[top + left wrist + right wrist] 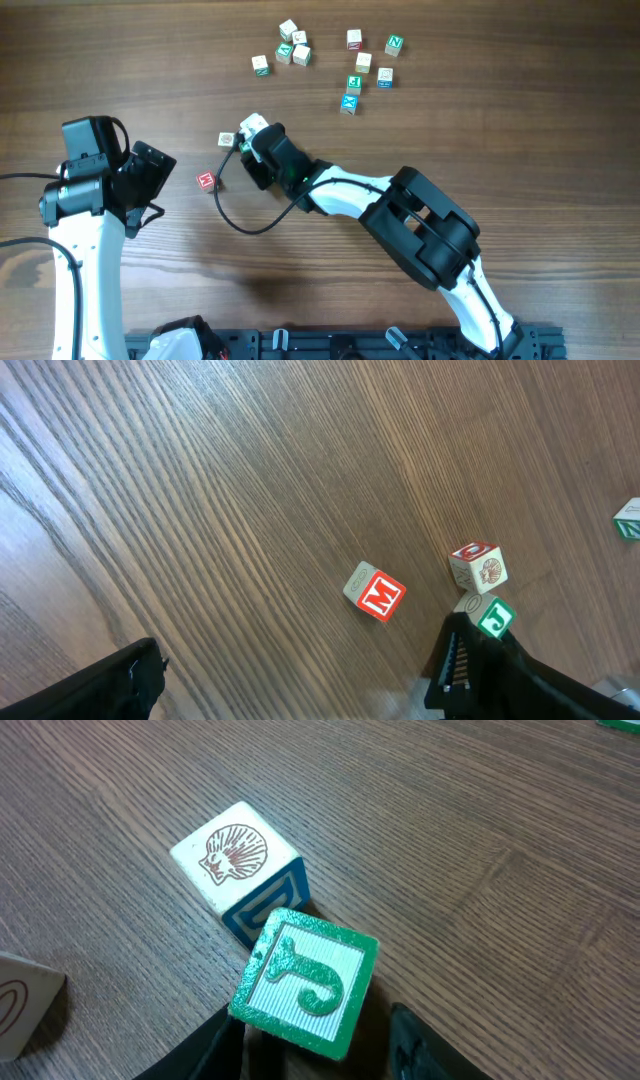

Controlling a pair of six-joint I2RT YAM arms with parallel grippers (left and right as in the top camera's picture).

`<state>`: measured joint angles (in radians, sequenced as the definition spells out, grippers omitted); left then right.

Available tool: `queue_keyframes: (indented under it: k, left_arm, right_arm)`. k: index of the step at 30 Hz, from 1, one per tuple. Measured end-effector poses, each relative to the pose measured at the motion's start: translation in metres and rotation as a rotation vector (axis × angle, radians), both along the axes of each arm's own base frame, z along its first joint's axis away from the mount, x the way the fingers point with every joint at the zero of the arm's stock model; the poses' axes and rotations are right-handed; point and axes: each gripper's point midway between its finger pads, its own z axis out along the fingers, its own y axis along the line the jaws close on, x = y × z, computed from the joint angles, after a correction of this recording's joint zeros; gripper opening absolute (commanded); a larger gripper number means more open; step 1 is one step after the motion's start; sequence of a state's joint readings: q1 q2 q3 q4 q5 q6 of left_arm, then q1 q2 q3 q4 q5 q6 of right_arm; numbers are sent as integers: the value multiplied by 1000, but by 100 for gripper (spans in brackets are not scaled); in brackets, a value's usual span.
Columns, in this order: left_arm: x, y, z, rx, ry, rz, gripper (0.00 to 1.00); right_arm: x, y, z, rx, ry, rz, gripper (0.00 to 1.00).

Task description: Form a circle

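Right end effector (pixel 315 1035) is closing around the tilted green J cube (pixel 305 982) just beside the shell-marked cube (pixel 235 860), red M cube (pixel 375 595) near that cube; left end effector (pixel 158 185) spread wide.

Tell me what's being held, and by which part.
The left end effector holds nothing; the right end effector has fingers flanking opposite sides of the green J cube; a firm hold cannot be told.
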<state>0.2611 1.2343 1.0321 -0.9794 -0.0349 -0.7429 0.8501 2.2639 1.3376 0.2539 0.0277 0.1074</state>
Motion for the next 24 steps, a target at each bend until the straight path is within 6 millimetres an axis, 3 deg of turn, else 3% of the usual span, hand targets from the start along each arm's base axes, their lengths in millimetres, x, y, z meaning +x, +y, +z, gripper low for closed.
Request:
queue_keyframes:
  k: [13,20,24]
  left_arm:
    - [0,0,0,0,0,0,100]
    - [0,0,0,0,0,0,100]
    - [0,0,0,0,0,0,100]
  right_arm:
    - [4,-1,-1,-39,-59,49,43]
    - [15,-8,2,-34,-77,37,42]
    - [10,-2,3,-26,-77,94,41]
